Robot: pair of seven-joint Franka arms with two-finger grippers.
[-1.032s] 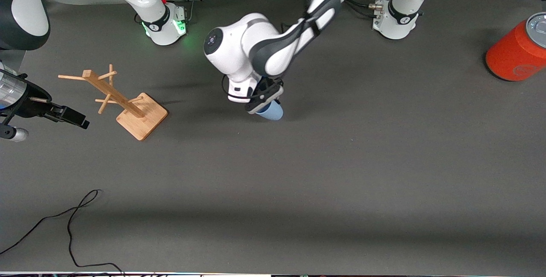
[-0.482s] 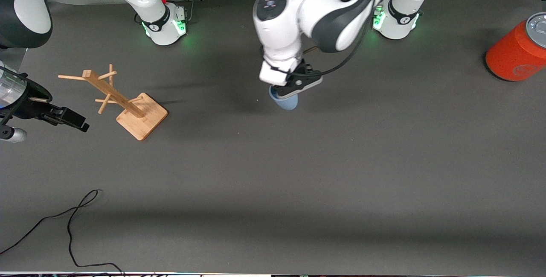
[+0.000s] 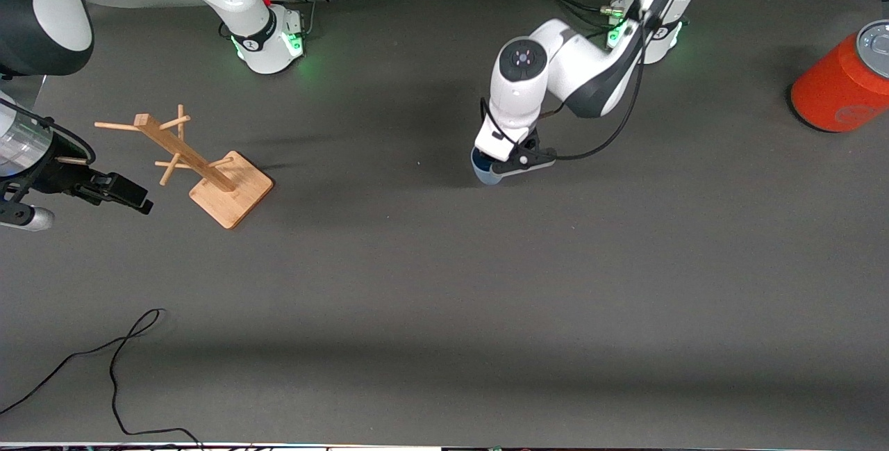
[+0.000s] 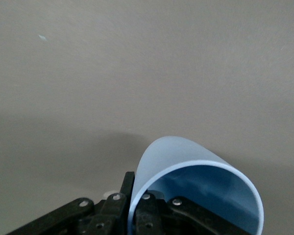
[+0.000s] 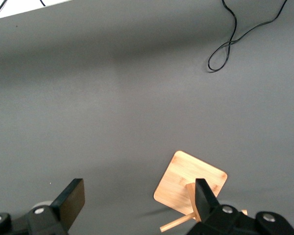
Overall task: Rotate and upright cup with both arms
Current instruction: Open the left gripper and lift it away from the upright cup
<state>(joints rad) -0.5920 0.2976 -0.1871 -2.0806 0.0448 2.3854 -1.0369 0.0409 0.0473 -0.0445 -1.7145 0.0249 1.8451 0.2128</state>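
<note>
Pale-blue cup (image 4: 196, 171), orange-red can (image 3: 837, 89), light-wood rack (image 3: 201, 166), dark-grey table (image 3: 486, 284).

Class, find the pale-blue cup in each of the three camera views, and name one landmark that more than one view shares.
Front view: the cup shows just under the left end effector, mid-table, mostly hidden by it.
Left wrist view: the cup fills the lower part, its rim clamped by the end effector's fingers.
Right wrist view: not in it.
Shared landmark: the wooden rack, seen in the front and right wrist views.
</note>
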